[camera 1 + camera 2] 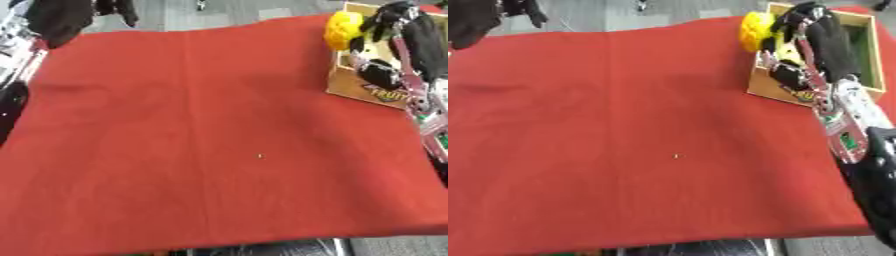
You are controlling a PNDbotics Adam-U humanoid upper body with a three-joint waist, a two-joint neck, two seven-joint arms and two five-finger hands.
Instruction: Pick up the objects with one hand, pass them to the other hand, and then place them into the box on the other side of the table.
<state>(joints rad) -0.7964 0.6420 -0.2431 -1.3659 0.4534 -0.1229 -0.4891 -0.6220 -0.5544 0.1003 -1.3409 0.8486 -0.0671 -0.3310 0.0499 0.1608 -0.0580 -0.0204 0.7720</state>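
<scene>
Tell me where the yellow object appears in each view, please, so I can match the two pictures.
Left eye view: the yellow object is near the top right, held by the right hand at the box's left wall.
Right eye view: it sits near the top, right of centre, against the same wall.
Shared landmark: the cardboard box on the red cloth.

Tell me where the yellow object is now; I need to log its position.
The yellow object is at the far right of the table, held in the right hand at the left edge of the box.
</scene>
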